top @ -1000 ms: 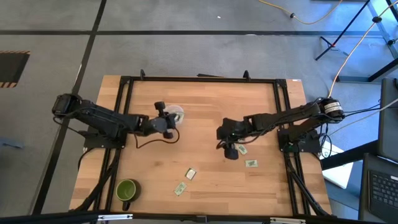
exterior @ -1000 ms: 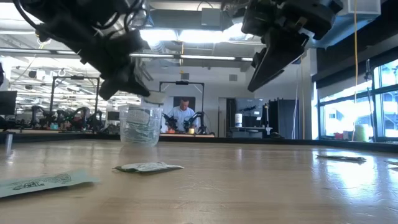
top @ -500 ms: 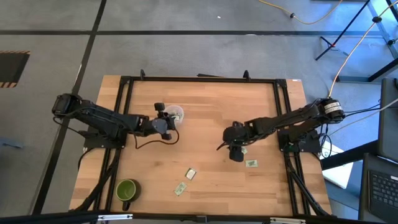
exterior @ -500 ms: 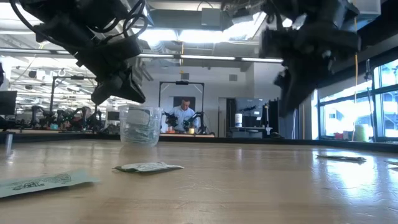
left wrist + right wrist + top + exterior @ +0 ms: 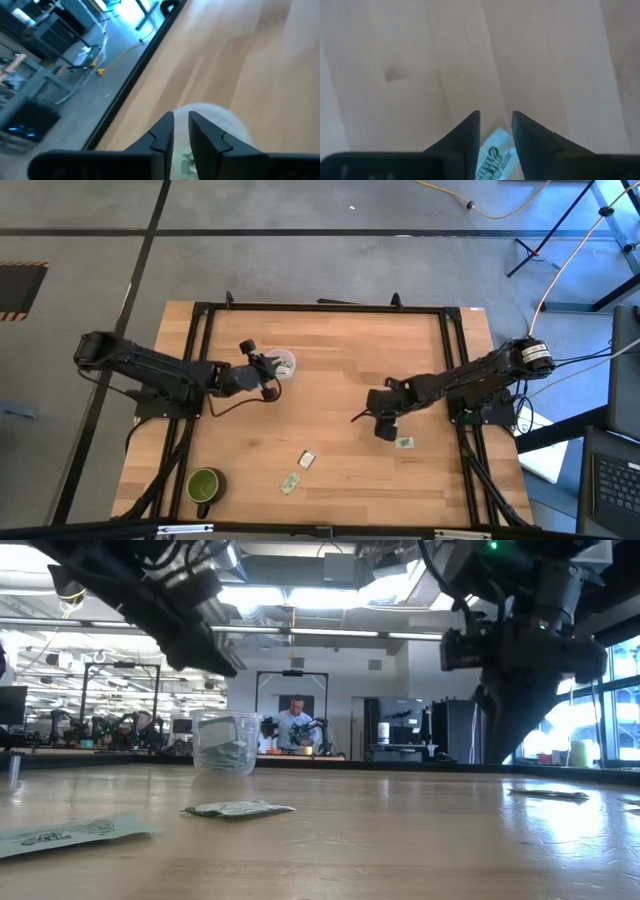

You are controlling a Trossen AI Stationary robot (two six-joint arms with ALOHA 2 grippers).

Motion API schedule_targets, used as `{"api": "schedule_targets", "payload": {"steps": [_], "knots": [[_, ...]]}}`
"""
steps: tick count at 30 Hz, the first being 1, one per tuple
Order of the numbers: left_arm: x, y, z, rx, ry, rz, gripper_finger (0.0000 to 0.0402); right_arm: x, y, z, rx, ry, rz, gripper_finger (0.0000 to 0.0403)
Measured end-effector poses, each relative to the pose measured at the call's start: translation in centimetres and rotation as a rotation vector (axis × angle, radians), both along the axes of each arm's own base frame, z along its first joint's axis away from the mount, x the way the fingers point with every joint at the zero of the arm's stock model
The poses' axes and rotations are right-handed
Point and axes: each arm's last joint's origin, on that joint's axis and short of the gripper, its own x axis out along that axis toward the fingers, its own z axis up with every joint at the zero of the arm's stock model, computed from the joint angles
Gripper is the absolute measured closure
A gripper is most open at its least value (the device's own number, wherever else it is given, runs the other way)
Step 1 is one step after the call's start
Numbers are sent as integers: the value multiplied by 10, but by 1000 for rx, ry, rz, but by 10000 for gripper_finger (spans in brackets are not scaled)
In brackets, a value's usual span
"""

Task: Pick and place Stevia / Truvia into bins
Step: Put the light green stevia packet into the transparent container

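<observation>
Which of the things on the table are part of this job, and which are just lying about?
Part of the job:
- sachets: one on the table below the right gripper, others loose
- clear cup, under the left gripper

Just lying about:
- green mug

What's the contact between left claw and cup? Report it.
Apart. The low view shows the left claw above the cup, with background visible between them.
</observation>
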Motion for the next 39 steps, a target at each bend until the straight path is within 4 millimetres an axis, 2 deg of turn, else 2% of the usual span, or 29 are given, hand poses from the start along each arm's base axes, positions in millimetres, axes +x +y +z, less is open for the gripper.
{"api": "schedule_targets", "payload": {"steps": [6,13,18,25,34,39], "knots": [[-5,-2,11,-64,-65,-70,354,-11,-2,-12,11,54,-60,316],[-6,-2,13,-76,-76,-90,356,-22,-4,-25,17,86,-101,319],[-6,-2,13,-77,-77,-90,357,-25,-4,-33,23,42,-103,319],[-6,-2,13,-77,-76,-92,361,-26,-5,-34,26,47,-117,328],[-6,-2,13,-79,-77,-91,364,-25,-4,-35,33,38,-114,397],[-5,-4,13,-104,-62,-162,365,-21,-5,-29,6,-3,-109,393]]}}
